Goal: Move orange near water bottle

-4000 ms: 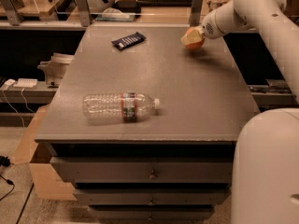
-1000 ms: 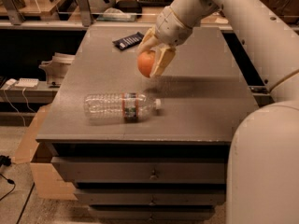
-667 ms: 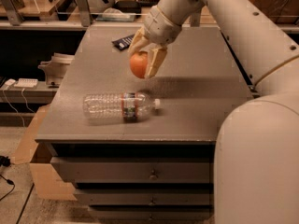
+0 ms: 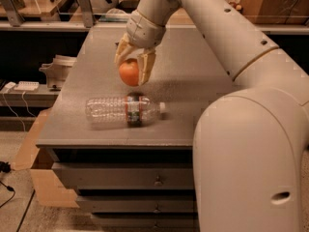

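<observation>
orange [image 4: 129, 73] now nearer the water bottle [image 4: 123, 111] — tight between the jaws just above it

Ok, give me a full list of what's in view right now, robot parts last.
orange: one, orange, held off the table just behind the bottle's label.
water bottle: one, clear with a white cap and a dark label, lying on its side near the table's front edge, cap to the right.
table: one, grey top.
drawers: at least two, dark grey, under the table's front.
cardboard box: one, tan, on the floor left of the drawers.
white devices: apparently two, on a low shelf at far left.
gripper: one, cream, shut on the orange, over the table's left half.
arm: one, cream, reaching in from the right.
robot body: cream, right foreground.
</observation>
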Tool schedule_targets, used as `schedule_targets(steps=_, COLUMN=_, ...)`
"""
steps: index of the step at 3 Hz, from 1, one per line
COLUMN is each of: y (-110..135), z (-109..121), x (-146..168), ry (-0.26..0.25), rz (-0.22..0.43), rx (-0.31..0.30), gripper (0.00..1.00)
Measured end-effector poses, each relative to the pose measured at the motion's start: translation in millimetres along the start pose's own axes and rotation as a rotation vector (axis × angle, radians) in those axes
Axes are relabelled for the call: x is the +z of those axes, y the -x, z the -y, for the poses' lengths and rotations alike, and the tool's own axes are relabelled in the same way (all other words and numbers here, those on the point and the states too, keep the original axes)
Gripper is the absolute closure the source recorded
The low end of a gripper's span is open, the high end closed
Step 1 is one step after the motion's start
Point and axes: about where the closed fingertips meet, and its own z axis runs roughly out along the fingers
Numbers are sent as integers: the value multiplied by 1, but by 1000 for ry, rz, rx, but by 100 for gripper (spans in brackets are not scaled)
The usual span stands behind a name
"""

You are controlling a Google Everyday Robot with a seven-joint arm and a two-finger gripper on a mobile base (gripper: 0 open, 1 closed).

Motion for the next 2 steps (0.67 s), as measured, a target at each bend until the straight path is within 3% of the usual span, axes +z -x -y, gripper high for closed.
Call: schedule_targets(steps=2, y=13, z=22, x=31, ry=64, rz=15, rx=-154, gripper=100)
